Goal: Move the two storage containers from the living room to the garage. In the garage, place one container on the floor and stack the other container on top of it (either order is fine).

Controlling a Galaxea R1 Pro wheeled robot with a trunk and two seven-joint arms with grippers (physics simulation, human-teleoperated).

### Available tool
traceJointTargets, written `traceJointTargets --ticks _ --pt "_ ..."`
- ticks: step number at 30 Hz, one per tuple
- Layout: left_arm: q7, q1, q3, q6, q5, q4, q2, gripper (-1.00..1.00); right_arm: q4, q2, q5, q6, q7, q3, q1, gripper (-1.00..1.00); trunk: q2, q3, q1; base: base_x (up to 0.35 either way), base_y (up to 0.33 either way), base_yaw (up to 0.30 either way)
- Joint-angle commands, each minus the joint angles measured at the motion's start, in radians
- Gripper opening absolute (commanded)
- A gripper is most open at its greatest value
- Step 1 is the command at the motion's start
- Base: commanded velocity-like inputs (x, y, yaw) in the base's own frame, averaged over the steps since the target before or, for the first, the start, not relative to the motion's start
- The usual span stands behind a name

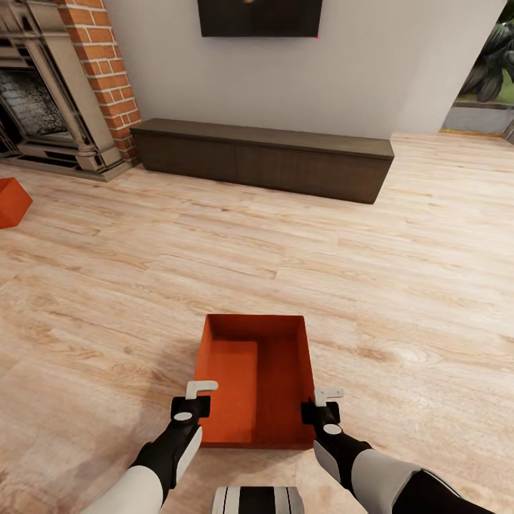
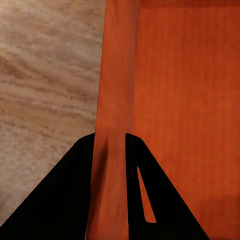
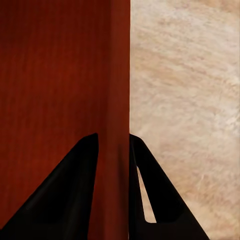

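The living room's light wood plank floor [image 1: 400, 235] spreads across the head view, its pale grain running crosswise. At twelve o'clock a long dark low cabinet [image 1: 264, 158] sits flush against the grey wall under a black wall TV [image 1: 259, 17]; at ten o'clock stands the red brick fireplace [image 1: 64, 86], rough brick around a grey stone surround.

One storage container [image 1: 257, 378], an open orange-red rectangular box with thin flat walls and no lid, lies at six o'clock, directly ahead of the robot with its long axis pointing away. That squareness probably suits a two-handed lift. The second storage container [image 1: 11, 201] shows as a tilted corner at nine o'clock, well apart, at the frame's edge.

The left gripper [image 2: 109, 150] straddles the near container's left wall, one dark finger inside, one outside, pinched tight against it. The right gripper [image 3: 114, 150] does likewise on the right wall. Opposite grips would likely keep the thin-walled box level when raised.
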Motion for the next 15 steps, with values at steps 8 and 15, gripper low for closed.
traceJointTargets --ticks 8,15 --pt "0.003 0.0 0.003 0.009 -0.015 -0.002 -0.002 -1.0 0.001 0.0 -0.014 -0.005 -0.002 0.005 0.0 -1.0 0.014 0.006 -0.008 0.0 0.0 0.0" --pt "0.003 0.0 0.008 0.009 -0.014 -0.002 -0.001 -1.0 0.001 0.0 -0.014 -0.006 -0.002 0.005 0.0 -1.0 0.063 0.028 -0.035 0.0 0.0 0.0"
